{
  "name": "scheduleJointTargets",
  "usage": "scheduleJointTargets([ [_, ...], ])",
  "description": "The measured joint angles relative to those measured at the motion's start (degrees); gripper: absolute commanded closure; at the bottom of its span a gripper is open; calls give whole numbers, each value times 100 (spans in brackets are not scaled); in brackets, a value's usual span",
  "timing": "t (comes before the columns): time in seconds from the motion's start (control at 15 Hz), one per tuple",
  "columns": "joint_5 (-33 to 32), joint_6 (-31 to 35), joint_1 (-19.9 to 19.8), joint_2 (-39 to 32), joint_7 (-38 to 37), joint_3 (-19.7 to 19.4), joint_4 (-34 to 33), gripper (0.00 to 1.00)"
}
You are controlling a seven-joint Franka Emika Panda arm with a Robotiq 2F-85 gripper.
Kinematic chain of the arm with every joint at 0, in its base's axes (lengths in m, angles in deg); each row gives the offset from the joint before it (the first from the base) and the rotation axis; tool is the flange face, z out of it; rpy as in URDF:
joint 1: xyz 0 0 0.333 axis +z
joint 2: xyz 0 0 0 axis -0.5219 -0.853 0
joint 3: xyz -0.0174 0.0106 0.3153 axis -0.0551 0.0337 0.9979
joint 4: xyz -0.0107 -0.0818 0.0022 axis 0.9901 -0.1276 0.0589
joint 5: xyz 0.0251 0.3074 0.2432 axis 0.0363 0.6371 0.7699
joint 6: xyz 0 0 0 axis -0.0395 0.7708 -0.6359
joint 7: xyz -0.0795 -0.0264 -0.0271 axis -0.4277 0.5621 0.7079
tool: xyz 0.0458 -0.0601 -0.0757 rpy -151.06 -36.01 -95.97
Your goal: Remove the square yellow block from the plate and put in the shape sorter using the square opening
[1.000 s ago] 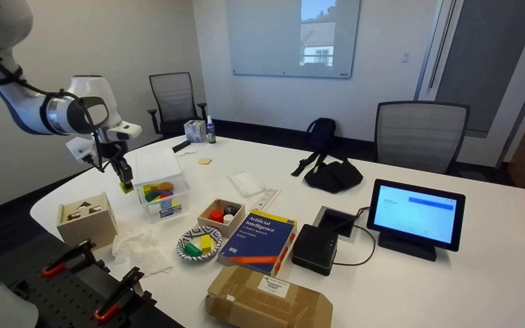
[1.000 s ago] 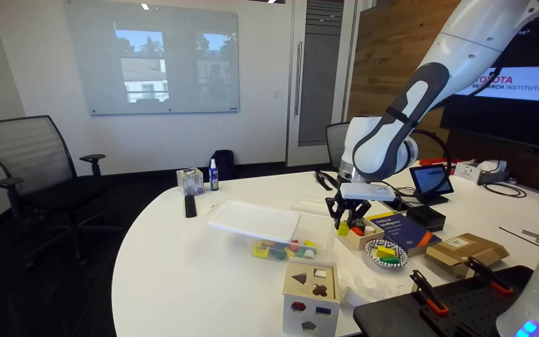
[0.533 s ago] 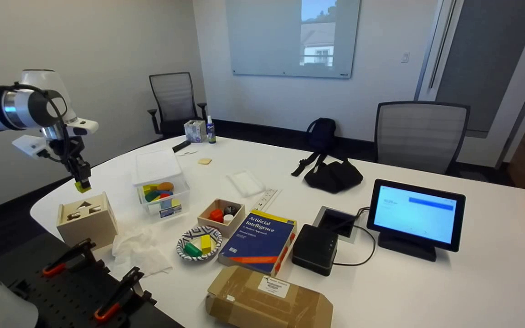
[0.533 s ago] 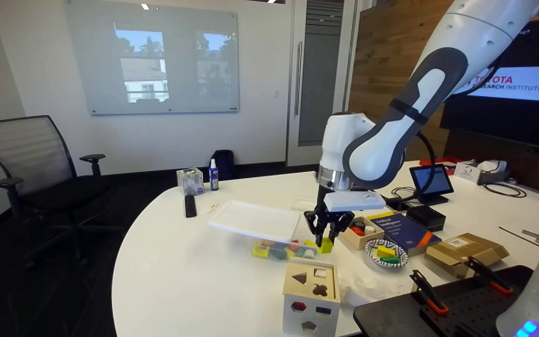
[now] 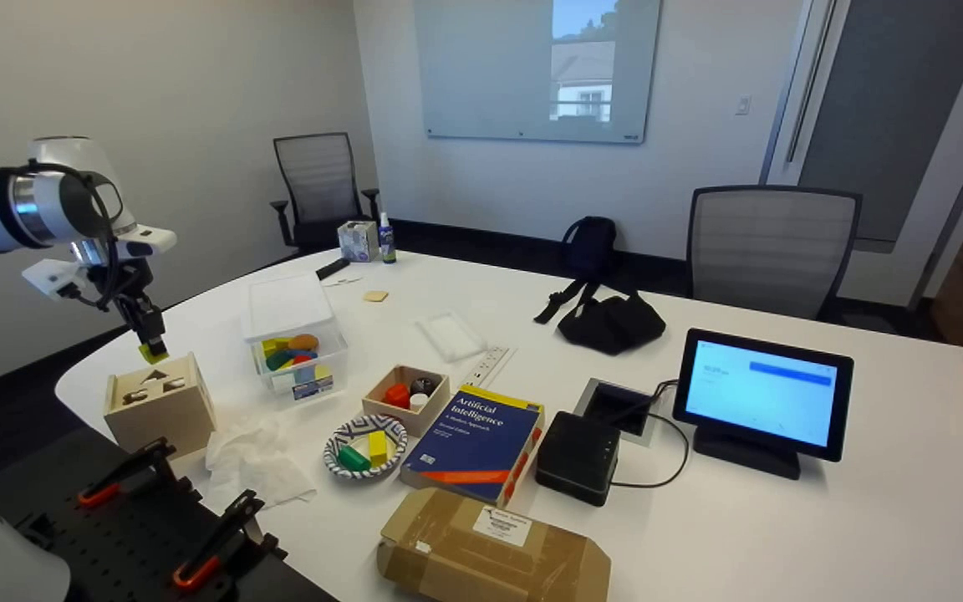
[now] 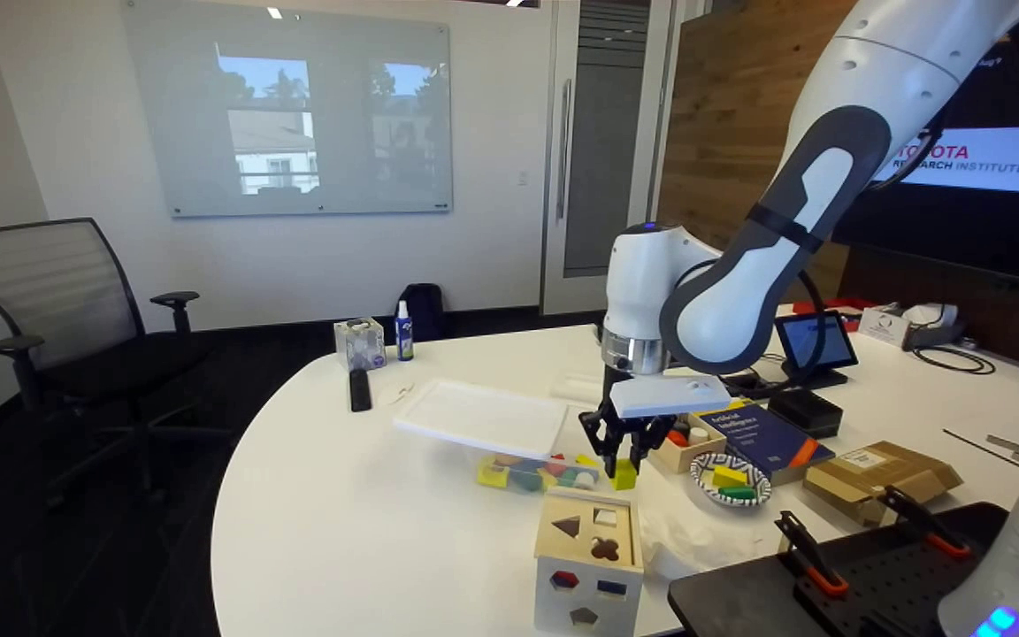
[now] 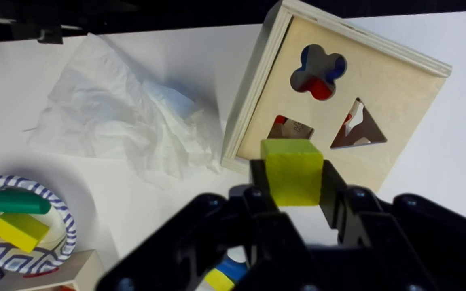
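Our gripper (image 7: 293, 180) had its two fingers pinched on the yellow cube (image 7: 293, 173), one against either side of it. We held the cube in the air, off the plate (image 7: 70, 232) and outside the shape sorter (image 7: 399, 87). In the wrist view we saw it hide the lower part of the square hole (image 7: 290, 130) in the sorter's top, but we could not tell whether it hung straight over that hole. In both exterior views we saw it just above the far edge of that top. Next to the square hole were the clover hole (image 7: 318, 72), with red and blue showing through it, and the triangle hole (image 7: 360, 131).

On the plate we had a green block (image 7: 22, 201) and an oblong yellow block (image 7: 20, 231), side by side. Between plate and sorter we saw a crumpled tissue (image 7: 111, 113) on the table (image 5: 665, 535). In an exterior view we found a small wooden tray (image 5: 434, 408) just beside the plate, holding red, white and dark pieces (image 5: 397, 395), with a blue book (image 5: 469, 443) next to it. Near the sorter we had a clear tub (image 5: 282, 388) of coloured blocks (image 5: 304, 342), a white lid (image 5: 285, 303) lying over part of its top, and near the book a cardboard box (image 5: 490, 556).
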Motion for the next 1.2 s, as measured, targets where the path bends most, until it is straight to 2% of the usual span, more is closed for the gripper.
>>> scheduleJointTargets([
  [0.4,-130,260,14,-365,-512,-64,-7,91],
  [0.8,-486,876,188,-715,-1149,-446,-44,91],
  [1.2,-525,1121,386,-1063,-1373,-618,-203,91],
])
